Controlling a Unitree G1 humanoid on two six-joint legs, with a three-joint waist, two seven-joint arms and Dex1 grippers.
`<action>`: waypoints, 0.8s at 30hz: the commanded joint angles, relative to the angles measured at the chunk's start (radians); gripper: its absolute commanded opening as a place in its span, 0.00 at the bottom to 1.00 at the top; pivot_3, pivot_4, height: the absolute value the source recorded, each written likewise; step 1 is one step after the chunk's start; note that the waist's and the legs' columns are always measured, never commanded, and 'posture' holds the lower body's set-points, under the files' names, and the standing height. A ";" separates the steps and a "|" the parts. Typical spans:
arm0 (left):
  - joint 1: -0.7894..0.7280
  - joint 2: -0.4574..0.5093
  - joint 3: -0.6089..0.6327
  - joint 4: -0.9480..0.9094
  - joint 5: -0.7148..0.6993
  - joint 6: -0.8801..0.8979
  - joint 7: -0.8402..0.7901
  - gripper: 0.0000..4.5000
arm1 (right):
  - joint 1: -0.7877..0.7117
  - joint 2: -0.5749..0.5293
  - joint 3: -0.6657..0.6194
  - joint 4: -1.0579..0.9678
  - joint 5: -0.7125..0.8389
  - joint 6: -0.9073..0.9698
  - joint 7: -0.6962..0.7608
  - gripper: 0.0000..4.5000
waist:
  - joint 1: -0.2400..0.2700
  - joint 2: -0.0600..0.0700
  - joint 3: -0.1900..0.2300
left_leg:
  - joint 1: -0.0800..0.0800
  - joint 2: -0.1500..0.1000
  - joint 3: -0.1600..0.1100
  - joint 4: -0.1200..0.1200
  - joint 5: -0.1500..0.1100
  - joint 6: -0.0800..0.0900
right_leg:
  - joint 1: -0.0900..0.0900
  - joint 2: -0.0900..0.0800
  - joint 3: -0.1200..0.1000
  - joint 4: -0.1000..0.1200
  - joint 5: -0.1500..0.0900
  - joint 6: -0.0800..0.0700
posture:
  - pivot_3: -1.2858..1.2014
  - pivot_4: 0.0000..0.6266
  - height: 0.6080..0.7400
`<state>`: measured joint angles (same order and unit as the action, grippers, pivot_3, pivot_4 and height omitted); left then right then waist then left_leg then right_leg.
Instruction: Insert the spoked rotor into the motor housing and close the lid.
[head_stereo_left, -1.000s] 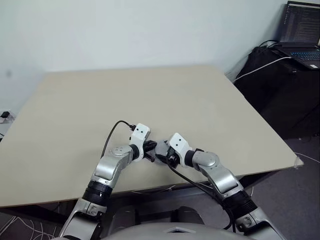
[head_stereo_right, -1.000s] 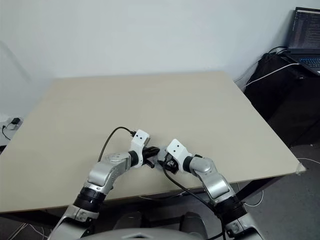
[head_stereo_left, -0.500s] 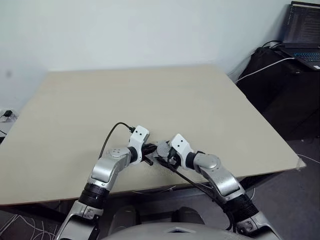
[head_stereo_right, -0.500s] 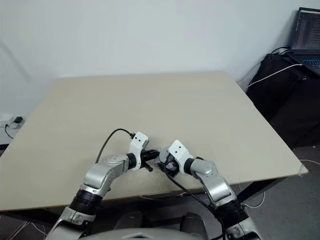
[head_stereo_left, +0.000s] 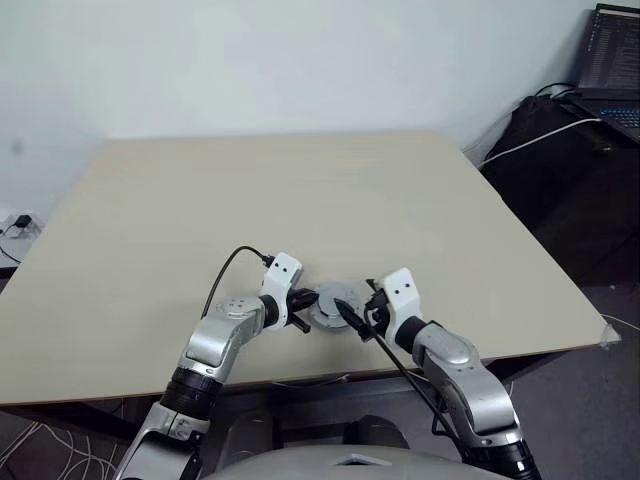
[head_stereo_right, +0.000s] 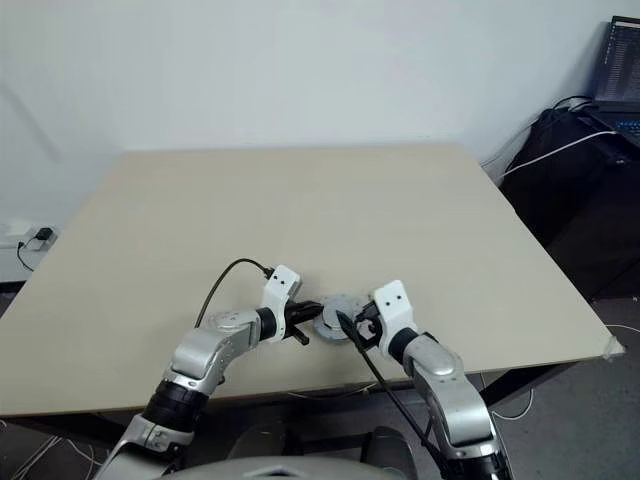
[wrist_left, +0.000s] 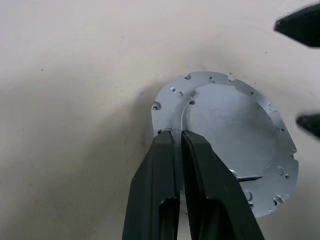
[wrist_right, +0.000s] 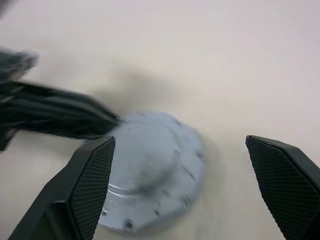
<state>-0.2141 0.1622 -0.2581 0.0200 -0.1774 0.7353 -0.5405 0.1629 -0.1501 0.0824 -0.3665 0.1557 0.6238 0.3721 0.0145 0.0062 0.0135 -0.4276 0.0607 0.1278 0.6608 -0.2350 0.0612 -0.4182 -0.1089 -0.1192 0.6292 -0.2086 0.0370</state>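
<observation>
Jaws first: seen from the head, the left gripper (head_stereo_left: 303, 303) is pinched on the left rim of a pale grey disc, the lid (head_stereo_left: 333, 305), which sits on the tan table (head_stereo_left: 300, 200) near its front edge. The right gripper (head_stereo_left: 362, 309) stands just right of the lid with its fingers spread wide and nothing between them. A laptop (head_stereo_left: 610, 62) sits far off to the right.

From the left wrist, the two black fingers (wrist_left: 162, 195) are clenched together on the lid's (wrist_left: 230, 130) thin flange.

From the right wrist, the right fingers (wrist_right: 90, 185) stand far apart, with the lid (wrist_right: 150, 165) flat on the table ahead of them.
</observation>
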 joint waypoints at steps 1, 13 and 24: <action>0.013 0.005 -0.047 0.025 0.005 0.015 -0.019 0.06 | 0.016 0.044 -0.055 -0.047 0.066 0.117 -0.060 0.99 | 0.000 0.000 0.000 | 0.000 0.000 0.000 0.000 0.000 0.000 | 0.000 0.000 0.000 0.000 0.000 0.000 | 0.52 0.00 1.00; 0.001 0.015 -0.056 0.023 0.010 -0.008 -0.042 0.06 | -0.037 0.148 -0.150 -0.021 0.252 0.315 -0.110 0.99 | 0.000 0.006 0.001 | -0.001 0.000 -0.001 -0.001 0.000 0.000 | 0.000 -0.001 -0.001 -0.002 0.000 0.000 | 0.52 0.00 1.00; 0.013 0.017 -0.052 0.009 0.008 -0.008 -0.038 0.06 | -0.114 0.189 -0.204 0.088 0.308 0.349 -0.169 0.99 | 0.000 0.007 0.001 | -0.001 -0.001 -0.001 -0.001 -0.001 0.000 | 0.000 0.000 -0.002 -0.002 0.000 0.000 | 0.52 0.00 1.00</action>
<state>-0.2159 0.1813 -0.2763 0.0195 -0.1693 0.7103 -0.5686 0.0704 0.0336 -0.1088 -0.2749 0.4518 0.9860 0.2150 0.0143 0.0129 0.0146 -0.4290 0.0601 0.1268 0.6596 -0.2355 0.0616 -0.4179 -0.1094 -0.1207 0.6268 -0.2086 0.0370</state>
